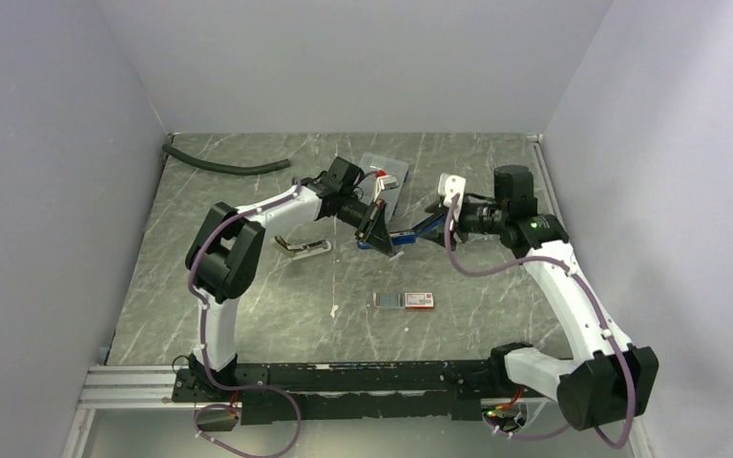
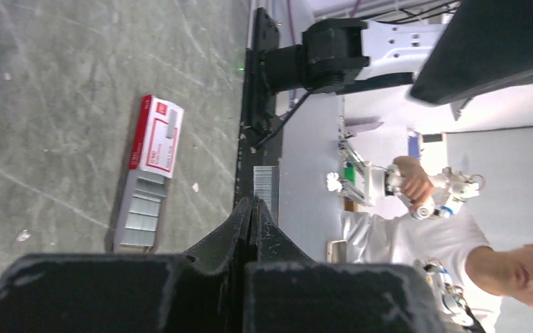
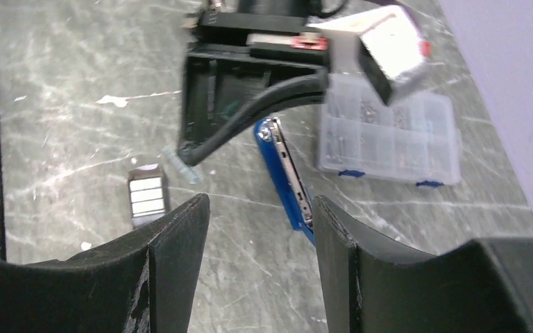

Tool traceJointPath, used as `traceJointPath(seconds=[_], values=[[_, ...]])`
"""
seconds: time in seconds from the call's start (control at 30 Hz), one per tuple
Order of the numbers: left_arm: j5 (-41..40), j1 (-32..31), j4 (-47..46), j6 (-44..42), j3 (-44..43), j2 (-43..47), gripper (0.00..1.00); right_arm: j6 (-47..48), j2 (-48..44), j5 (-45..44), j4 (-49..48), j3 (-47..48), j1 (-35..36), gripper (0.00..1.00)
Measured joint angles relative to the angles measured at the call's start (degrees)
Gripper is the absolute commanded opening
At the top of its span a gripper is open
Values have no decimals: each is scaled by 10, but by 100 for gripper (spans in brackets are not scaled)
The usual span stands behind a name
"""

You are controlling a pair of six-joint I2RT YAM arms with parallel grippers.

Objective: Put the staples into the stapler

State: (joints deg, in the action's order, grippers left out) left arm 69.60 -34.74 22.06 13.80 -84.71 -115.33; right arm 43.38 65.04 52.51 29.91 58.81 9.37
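The blue stapler (image 1: 408,234) lies open on the table, its metal channel (image 3: 288,173) facing up. My left gripper (image 2: 252,202) hovers over its left part, shut on a short strip of staples (image 2: 265,186) that sticks out past its tips. More staples fill a dark grey tray (image 2: 141,215) pulled out of a white box with a red end (image 2: 156,135), which lies nearer the table's front (image 1: 406,301). My right gripper (image 3: 260,201) is open at the stapler's right end with only table between its fingers. Its right finger (image 3: 333,236) hides the stapler's near tip.
A clear compartment case (image 3: 388,139) of small parts lies behind the stapler. A small metal tool (image 1: 303,247) rests left of centre. A black hose (image 1: 224,167) lies at the back left. The arms' black rail (image 1: 344,377) runs along the front edge.
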Motion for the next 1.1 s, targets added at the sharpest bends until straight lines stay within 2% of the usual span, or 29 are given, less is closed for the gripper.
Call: traceJointPath(seconds=[0.2,0.37,0.73,1.1], values=[[52,2,-5,25,-19,-5,3,103,-23,-32,58,-24,64,58],[76,2,14,24,-54,-30,3,150,-27,-55,83,-49,107,51],[93,-8,62,19,-73,-56,3,175,-32,-111,83,-52,156,50],[101,-12,80,13,-82,-58,3,180,-19,-135,81,-52,174,38]])
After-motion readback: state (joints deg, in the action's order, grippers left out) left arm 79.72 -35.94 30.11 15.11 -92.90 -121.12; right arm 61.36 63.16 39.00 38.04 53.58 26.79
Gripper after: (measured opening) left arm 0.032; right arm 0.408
